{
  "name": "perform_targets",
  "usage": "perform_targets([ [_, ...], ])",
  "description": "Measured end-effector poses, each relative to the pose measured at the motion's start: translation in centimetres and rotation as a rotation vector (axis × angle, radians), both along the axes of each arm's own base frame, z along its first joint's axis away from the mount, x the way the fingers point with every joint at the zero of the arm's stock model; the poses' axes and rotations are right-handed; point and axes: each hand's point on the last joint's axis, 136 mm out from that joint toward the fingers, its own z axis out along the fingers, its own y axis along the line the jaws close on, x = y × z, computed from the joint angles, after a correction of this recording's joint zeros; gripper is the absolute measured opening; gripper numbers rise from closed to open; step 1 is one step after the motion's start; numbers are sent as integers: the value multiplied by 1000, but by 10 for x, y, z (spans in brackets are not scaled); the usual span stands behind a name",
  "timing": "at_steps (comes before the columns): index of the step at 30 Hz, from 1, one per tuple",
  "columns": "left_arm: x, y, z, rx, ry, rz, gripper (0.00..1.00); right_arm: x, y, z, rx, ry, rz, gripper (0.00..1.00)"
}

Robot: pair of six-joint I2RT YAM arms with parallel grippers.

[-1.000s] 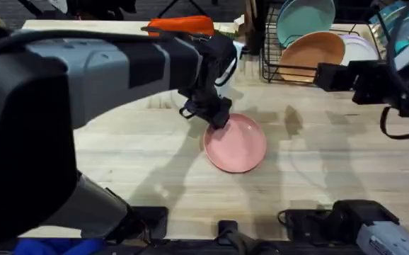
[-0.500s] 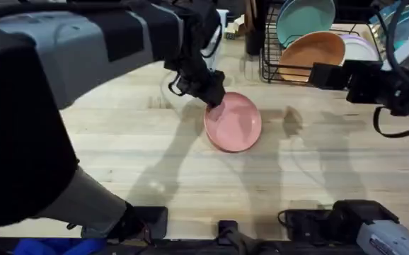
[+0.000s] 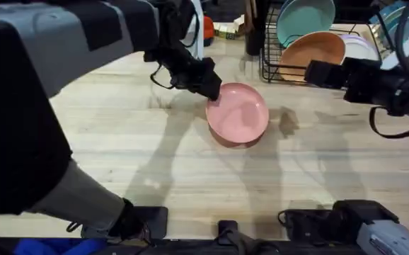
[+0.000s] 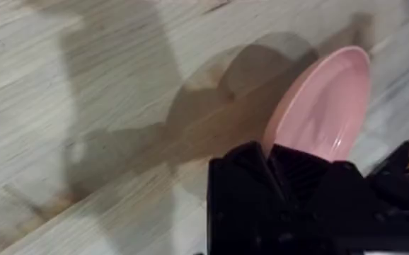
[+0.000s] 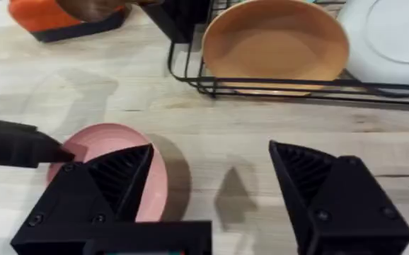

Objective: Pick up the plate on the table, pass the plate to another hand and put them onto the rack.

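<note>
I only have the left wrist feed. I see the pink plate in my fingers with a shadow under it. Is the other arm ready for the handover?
Observer: The right gripper has its jaws wide open and faces the pink plate, which the left gripper pinches at the rim.
Operator: Is it touching the plate yet?
Observer: No. In the overhead view the right gripper hangs apart from the plate, close in front of the rack.
Operator: What is in the rack?
Observer: An orange-tan plate and a white plate lean in its slots, and a teal plate stands behind them.
</note>
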Motion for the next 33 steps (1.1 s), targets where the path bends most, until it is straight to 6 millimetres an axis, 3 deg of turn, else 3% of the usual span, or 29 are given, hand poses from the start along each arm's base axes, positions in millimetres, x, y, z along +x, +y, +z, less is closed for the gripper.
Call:
perform_targets([
  [16, 27, -18, 44, -344, 27, 96, 41, 3, 39, -19, 195, 109, 154, 995],
  [33, 26, -22, 50, -383, 57, 107, 40, 5, 47, -26, 260, 153, 166, 995],
])
